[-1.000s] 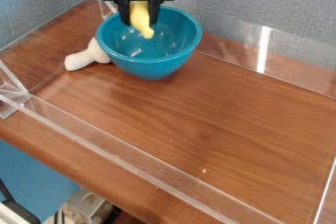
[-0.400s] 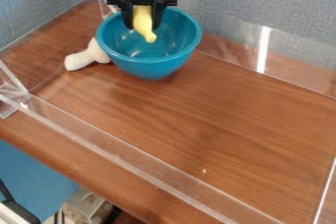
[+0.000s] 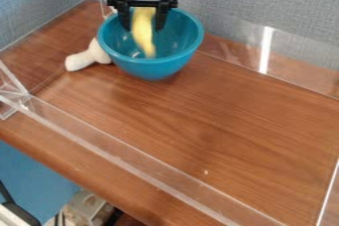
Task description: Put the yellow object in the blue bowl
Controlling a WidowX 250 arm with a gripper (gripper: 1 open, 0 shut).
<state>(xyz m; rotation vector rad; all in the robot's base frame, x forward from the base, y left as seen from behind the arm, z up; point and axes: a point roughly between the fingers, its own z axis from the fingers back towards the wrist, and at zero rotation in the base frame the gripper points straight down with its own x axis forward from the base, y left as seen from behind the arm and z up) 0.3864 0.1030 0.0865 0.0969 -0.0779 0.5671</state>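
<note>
Yel. object [image 3: 145, 38] lower now, inside blue bowl [image 3: 162, 68]; rim nr back wall [image 3: 272, 12].

No readable text, label, brand, number or sign can be made out.
</note>
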